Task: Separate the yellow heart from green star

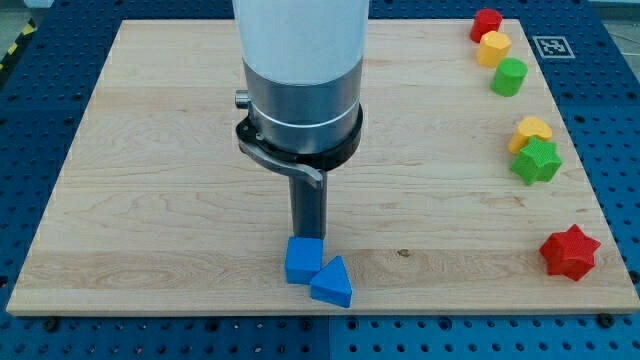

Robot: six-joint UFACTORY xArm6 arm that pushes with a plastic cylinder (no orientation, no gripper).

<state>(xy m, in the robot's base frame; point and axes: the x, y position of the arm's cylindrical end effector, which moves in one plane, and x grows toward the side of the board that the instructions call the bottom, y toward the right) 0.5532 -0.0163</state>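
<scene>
Tool tip (306, 238) down on table (150, 200), touching blue cube (303, 260) top edge; bare rod, nothing pinched. Blue triangle (332, 282) just right and in front of cube. Yellow heart (532, 130) touching green star (537, 161), far right of tool.

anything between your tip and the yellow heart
No: in the camera view, bare board runs from my tip, by the blue cube, to the yellow heart.

Single view only: counter (150, 150) seen from near edge, elevated, angled down toward far edge; whole surface framed, moderately close.
</scene>
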